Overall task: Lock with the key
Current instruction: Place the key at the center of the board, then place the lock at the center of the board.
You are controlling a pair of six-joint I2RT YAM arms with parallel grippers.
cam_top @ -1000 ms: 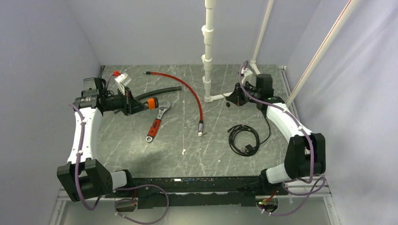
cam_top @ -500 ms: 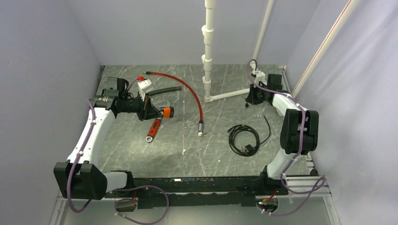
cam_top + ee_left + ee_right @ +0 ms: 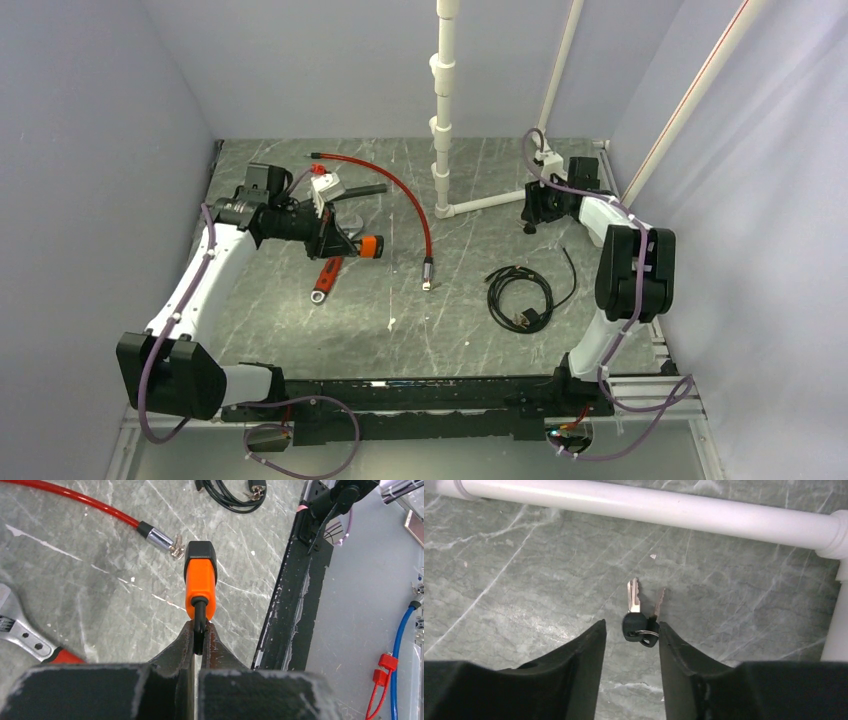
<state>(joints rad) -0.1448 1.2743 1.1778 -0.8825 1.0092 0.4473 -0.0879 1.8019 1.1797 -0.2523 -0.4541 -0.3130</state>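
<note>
Grey walls (image 3: 100, 150) close the marbled table (image 3: 450, 330) on the left, the back and the right, and a black rail (image 3: 430, 390) runs along its near edge. A white PVC pipe (image 3: 443, 100) stands at the back, and its horizontal branch (image 3: 649, 505) lies just beyond the key (image 3: 634, 625). Bare tabletop shows between the red cable (image 3: 400, 190) and the coiled black cable (image 3: 520, 295).

The left arm reaches up from its base and bends toward the centre. The left gripper (image 3: 200, 630) is held above the adjustable wrench (image 3: 330, 270), its fingers clamped tight on the black shackle of the orange padlock (image 3: 200, 587), whose body sticks out ahead of them.

The right arm folds steeply and stretches to the far right corner. The right gripper (image 3: 631, 626) has its fingers spread, one on each side of the key's black head. The key seems to lie flat on the table, its blades pointing toward the pipe, closer to the right-hand finger; contact cannot be told.
</note>
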